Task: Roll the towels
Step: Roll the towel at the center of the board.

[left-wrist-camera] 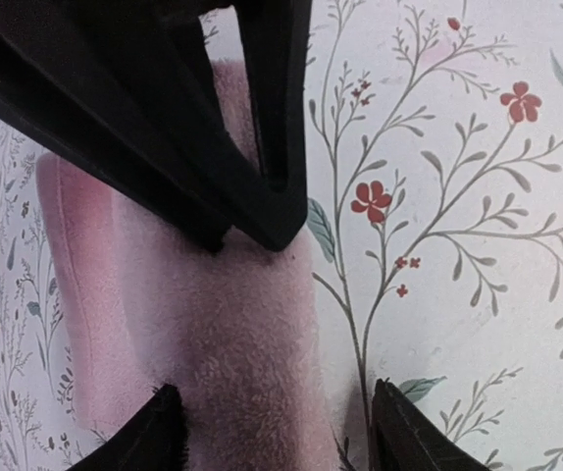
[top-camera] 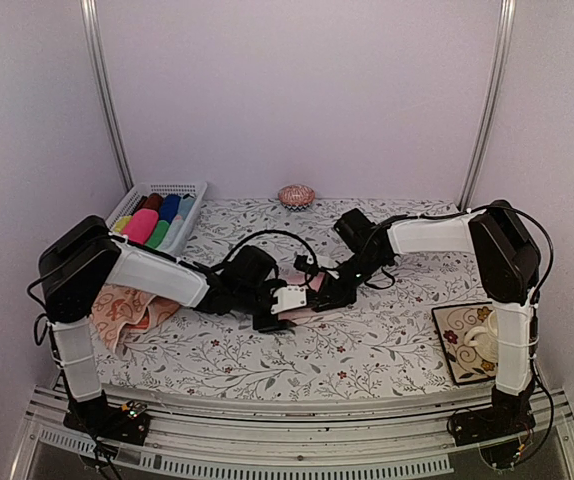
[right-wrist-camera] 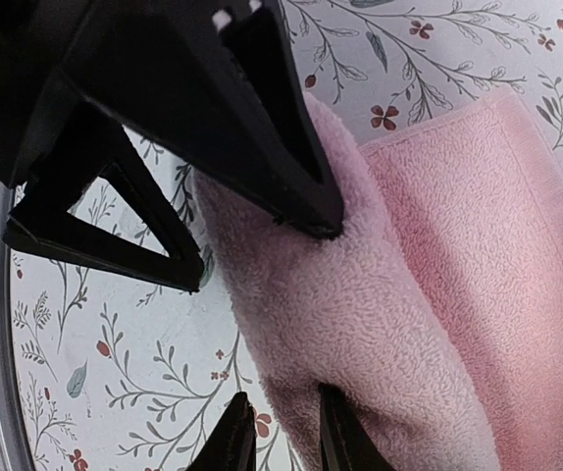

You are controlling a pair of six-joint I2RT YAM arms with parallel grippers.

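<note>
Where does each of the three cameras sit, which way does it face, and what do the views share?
Top external: above and behind the left arm and right arm, both in view, facing down on the floral table.
Left wrist: on the left arm, facing down past the left claw onto the pink towel.
Right wrist: on the right arm, facing down past the right claw onto that towel.
Shared: all three show the pink towel on the floral table.

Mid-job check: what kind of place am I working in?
Probably a lab test booth, not a home: plain white walls, metal frame rails, and a floral tablecloth staged with a basket of rolled cloths.
</note>
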